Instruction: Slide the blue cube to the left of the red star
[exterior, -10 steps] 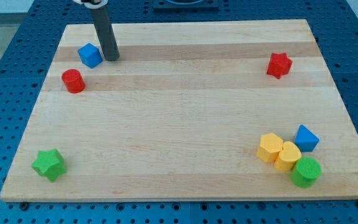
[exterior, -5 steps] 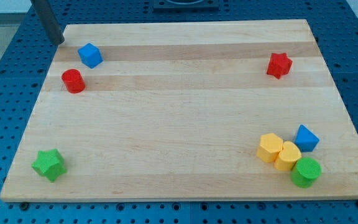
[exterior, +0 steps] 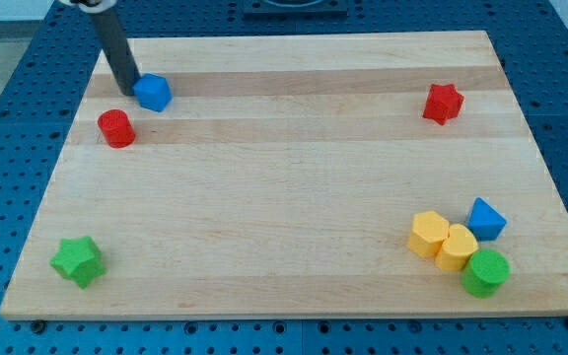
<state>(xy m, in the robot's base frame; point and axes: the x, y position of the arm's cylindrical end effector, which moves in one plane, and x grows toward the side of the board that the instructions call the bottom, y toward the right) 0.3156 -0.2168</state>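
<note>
Task barely begun: blue cube (exterior: 152, 92) is found at the board's (exterior: 284, 177) top left, touched on its left by my tip (exterior: 126, 89), no jaws being fitted, with the whole crossing to the red star (exterior: 443, 103) left.

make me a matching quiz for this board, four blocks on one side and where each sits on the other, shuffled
Things:
1. blue cube
2. red star
3. green star
4. green cylinder

Places:
A. the view's bottom left corner of the wooden board, alone
B. the view's top left, right beside my tip, on its right
C. the view's bottom right, against the yellow blocks
D. the view's top right, alone

Pairs: 1-B, 2-D, 3-A, 4-C
</note>
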